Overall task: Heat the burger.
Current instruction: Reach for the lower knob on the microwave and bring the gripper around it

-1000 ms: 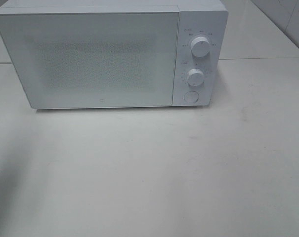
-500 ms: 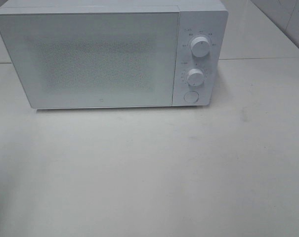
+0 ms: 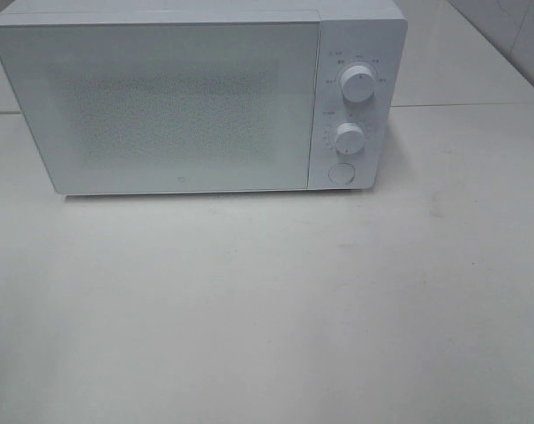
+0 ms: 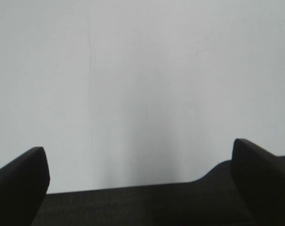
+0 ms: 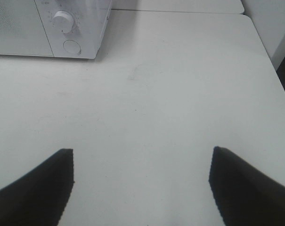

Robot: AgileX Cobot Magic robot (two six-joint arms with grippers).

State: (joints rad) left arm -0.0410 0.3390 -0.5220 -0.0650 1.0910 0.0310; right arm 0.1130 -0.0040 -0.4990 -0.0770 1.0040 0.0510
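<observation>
The white microwave [image 3: 178,106] stands shut on the table [image 3: 267,318]. The left gripper [image 4: 140,151] and right gripper [image 5: 142,154] both gape wide, holding nothing.

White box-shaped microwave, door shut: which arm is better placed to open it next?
Right, probably. The right claw, open and empty, faces the microwave and the round white button below its dials; the left claw, also open, sees only a blank pale surface.

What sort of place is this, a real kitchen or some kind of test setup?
Probably a test setup made to pass for a kitchen: a white microwave, door shut, with two dials, stands on plain white tables pushed together.
</observation>
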